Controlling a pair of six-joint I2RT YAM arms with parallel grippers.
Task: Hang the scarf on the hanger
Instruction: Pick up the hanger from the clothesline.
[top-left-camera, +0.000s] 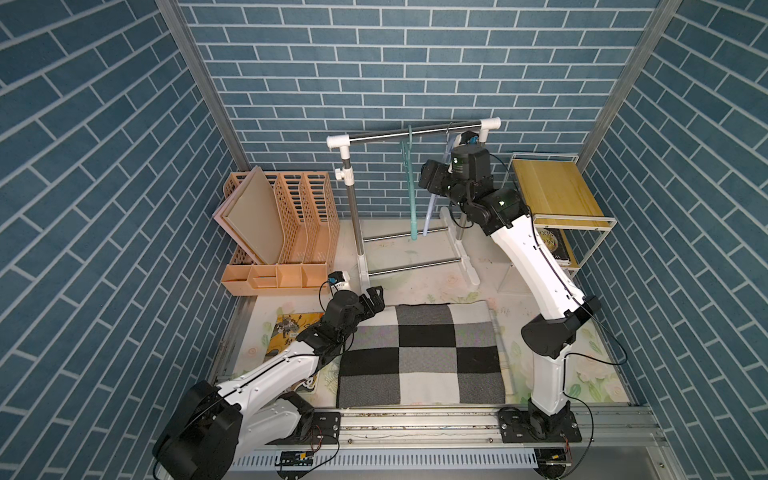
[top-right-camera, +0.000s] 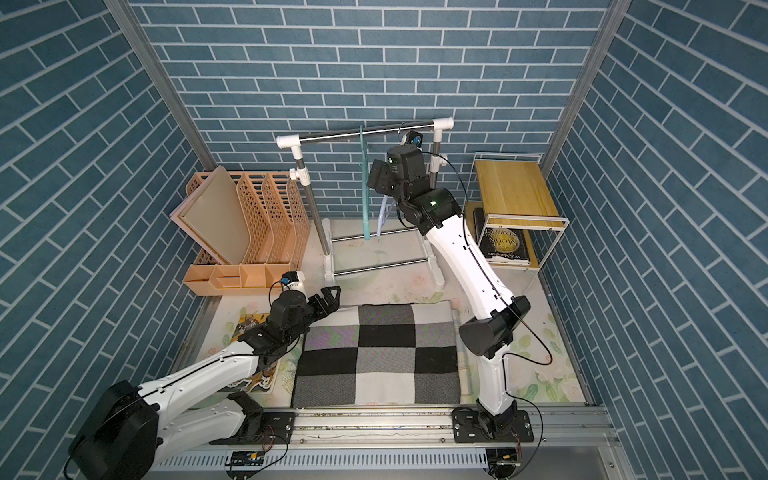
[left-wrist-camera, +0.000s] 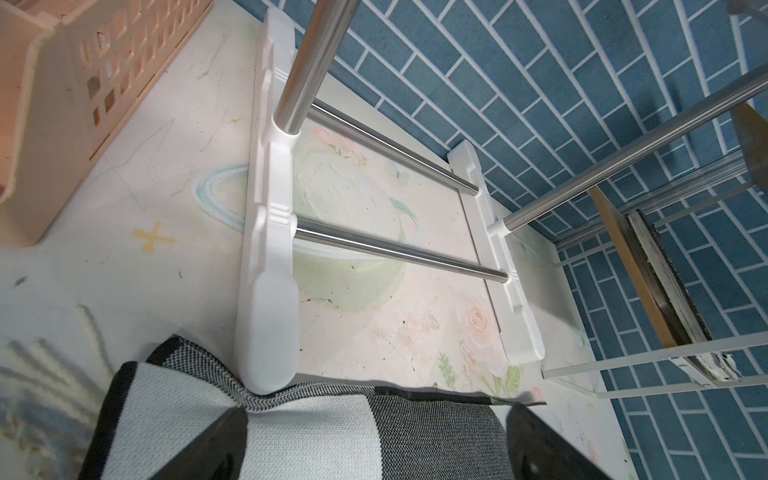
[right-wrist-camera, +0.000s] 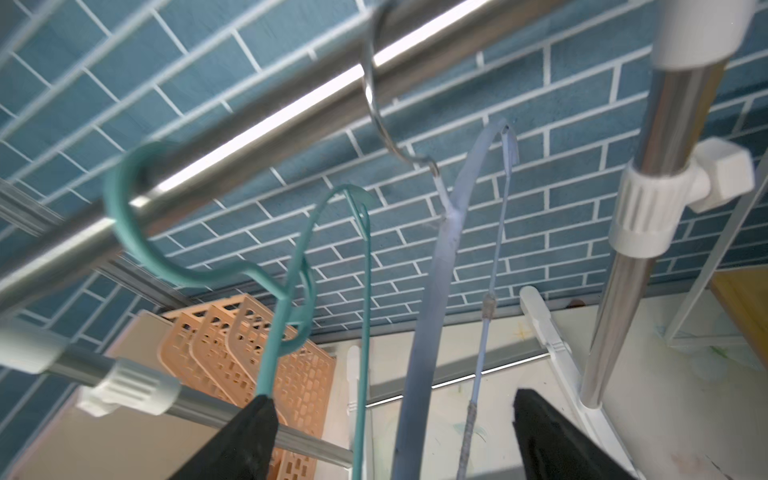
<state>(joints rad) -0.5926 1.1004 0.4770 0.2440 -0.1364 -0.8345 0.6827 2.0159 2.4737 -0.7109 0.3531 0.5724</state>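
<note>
In both top views we see the checked scarf (top-left-camera: 419, 353) (top-right-camera: 376, 357) lying folded flat on the worktop (top-left-camera: 590, 386), in front of the clothes rack (top-left-camera: 415, 132). A teal hanger (top-left-camera: 411, 199) and a pale blue hanger (top-left-camera: 430, 214) hang from its rail. The left claw (top-left-camera: 376, 301) sits at the scarf's far left corner, while the right arm reaches up among the hangers.

From the left wrist camera, we find the left claw (left-wrist-camera: 374, 411) spread wide over the scarf's edge (left-wrist-camera: 332, 436), just beside the rack's white foot (left-wrist-camera: 270, 311).

From the right wrist camera, the right claw (right-wrist-camera: 390, 398) stands spread, the pale blue hanger (right-wrist-camera: 440, 266) between its fingers (right-wrist-camera: 540, 436). The teal hanger (right-wrist-camera: 273, 345) runs close by one fingertip. We cannot tell whether either hanger is touched.
</note>
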